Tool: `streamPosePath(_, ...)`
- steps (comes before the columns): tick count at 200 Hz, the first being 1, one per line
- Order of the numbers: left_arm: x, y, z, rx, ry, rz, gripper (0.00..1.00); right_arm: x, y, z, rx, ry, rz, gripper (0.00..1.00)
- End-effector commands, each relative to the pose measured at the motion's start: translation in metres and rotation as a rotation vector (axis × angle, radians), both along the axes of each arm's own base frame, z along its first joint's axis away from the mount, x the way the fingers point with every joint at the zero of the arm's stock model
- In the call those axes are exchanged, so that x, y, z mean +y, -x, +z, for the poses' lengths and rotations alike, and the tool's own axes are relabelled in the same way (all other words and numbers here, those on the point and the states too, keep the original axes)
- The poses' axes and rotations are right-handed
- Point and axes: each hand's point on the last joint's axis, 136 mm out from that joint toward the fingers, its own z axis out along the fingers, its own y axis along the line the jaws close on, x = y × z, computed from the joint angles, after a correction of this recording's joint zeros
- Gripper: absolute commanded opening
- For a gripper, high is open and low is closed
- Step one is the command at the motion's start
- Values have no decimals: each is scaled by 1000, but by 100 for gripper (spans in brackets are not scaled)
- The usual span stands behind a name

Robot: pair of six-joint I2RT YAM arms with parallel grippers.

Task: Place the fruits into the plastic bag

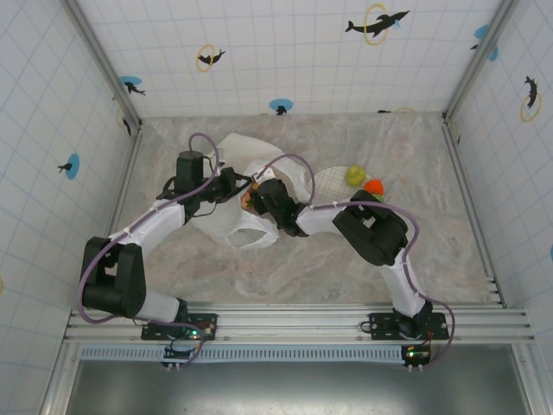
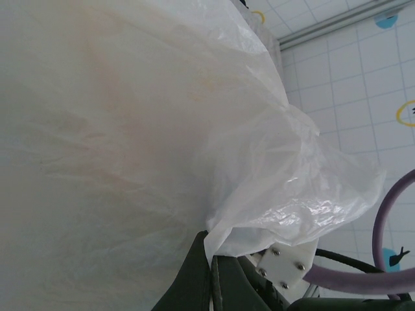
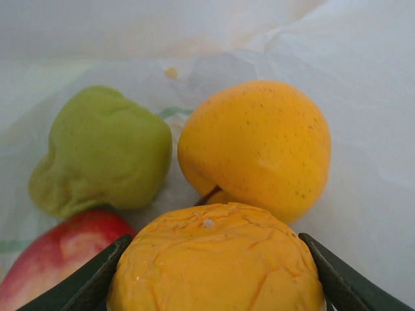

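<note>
Grasping orange fruit (image 3: pixel 214 272) in part-spread right gripper (image 3: pixel 215 240) inside plastic bag (image 2: pixel 130 129), near green fruit (image 3: pixel 97 152), yellow fruit (image 3: pixel 259 146), red fruit (image 3: pixel 58 249); clenching bag in left gripper (image 2: pixel 209 256).

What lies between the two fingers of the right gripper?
An orange wrinkled fruit, touching both fingers, inside the plastic bag; the right wrist view shows it.

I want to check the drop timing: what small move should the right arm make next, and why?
Probably open the right jaws. They grip the orange fruit inside the plastic bag, close to the yellow fruit, green fruit and red fruit lying there, while the left jaws pinch the bag's edge.
</note>
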Motion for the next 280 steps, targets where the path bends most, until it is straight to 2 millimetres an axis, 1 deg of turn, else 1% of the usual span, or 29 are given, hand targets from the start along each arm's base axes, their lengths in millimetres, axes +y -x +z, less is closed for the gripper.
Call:
streamPosePath(1, 1, -1, 5, -9, 9, -2, 0, 15, -14, 14, -31, -107, -41, 58)
streamPosePath(49, 1, -1, 5, -8, 11, -2, 0, 28, -25, 11, -23, -207, -76, 59)
streamPosePath(60, 1, -1, 6, -10, 11, -3, 0, 32, -28, 20, -33, -241, -80, 59)
streamPosePath(61, 1, -1, 7, -11, 12, -3, 0, 31, -28, 13, -27, -234, -80, 60)
streamPosePath(64, 1, -1, 6, -11, 11, -2, 0, 32, -28, 7, -22, -232, -78, 60)
streamPosePath(87, 1, -1, 7, -11, 11, -2, 0, 38, -31, 5, -18, -247, -65, 66)
streamPosePath(96, 1, -1, 7, -12, 12, -3, 0, 37, -31, 3, -18, -234, -66, 67)
streamPosePath(121, 1, 0, 8, -14, 12, -3, 0, 23, -31, 3, -17, -208, -76, 72)
streamPosePath(132, 1, 0, 9, -16, 13, -3, 0, 17, -29, -7, -2, -190, -71, 74)
streamPosePath(133, 1, 0, 8, -16, 13, -4, 0, 17, -30, 1, -9, -201, -69, 74)
streamPosePath(134, 1, 0, 8, -15, 12, -4, 0, 17, -29, 5, -12, -206, -66, 74)
streamPosePath(137, 1, 0, 8, -13, 12, -3, 0, 16, -29, 9, -14, -209, -61, 75)
streamPosePath(168, 1, 0, 8, -14, 13, -3, 0, 7, -20, 12, 9, -198, -13, 84)
streamPosePath(208, 1, 0, 8, -13, 10, -1, 0, -4, -10, 23, 21, -197, 26, 90)
streamPosePath(242, 1, 0, 8, -14, 9, -2, 0, -12, 6, 29, 38, -178, 76, 90)
streamPosePath(280, 2, 0, 6, -10, 8, 0, 0, -19, 33, 29, 74, -137, 170, 89)
